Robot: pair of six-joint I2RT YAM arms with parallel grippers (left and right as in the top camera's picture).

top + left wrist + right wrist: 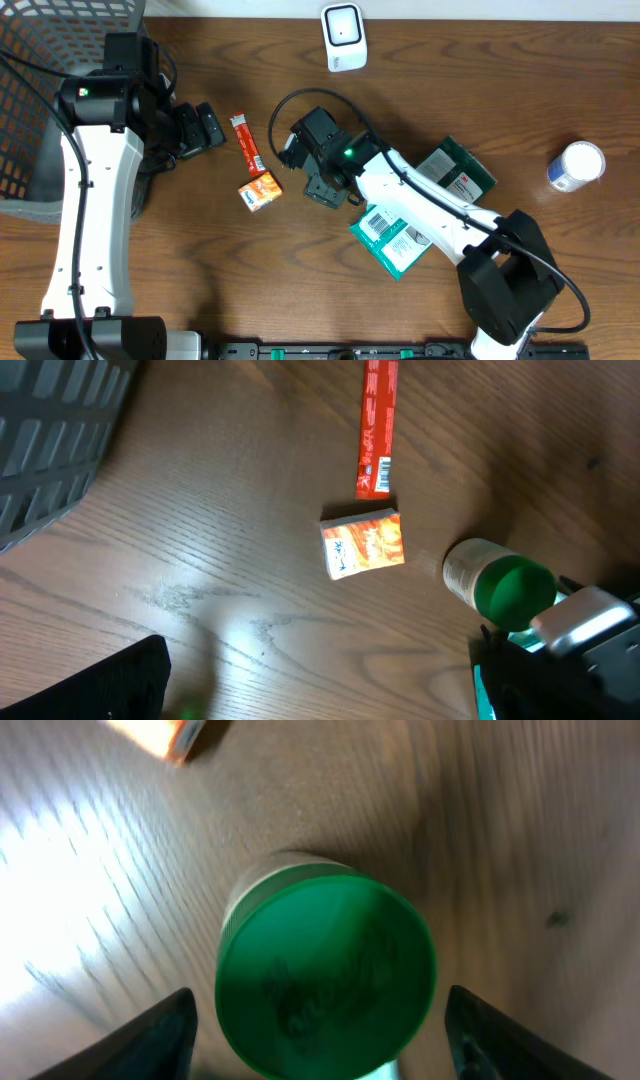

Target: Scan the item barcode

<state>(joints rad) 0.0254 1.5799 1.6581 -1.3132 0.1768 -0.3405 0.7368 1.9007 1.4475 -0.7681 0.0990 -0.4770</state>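
A bottle with a green cap (325, 975) stands upright on the wooden table, and the left wrist view also shows this bottle (498, 582). My right gripper (320, 1045) is open right over it, one finger on each side of the cap with a thin gap at both. In the overhead view the right gripper (322, 170) hides the bottle. My left gripper (200, 128) is open and holds nothing, left of the red stick packet (246, 142). The white scanner (343, 37) stands at the far edge.
A small orange box (259, 190) lies just left of the right gripper. A teal packet with a white label (395, 238) and a dark green box (455, 170) lie under the right arm. A white bottle (575, 165) is at the right. A black mesh basket (40, 90) fills the far left corner.
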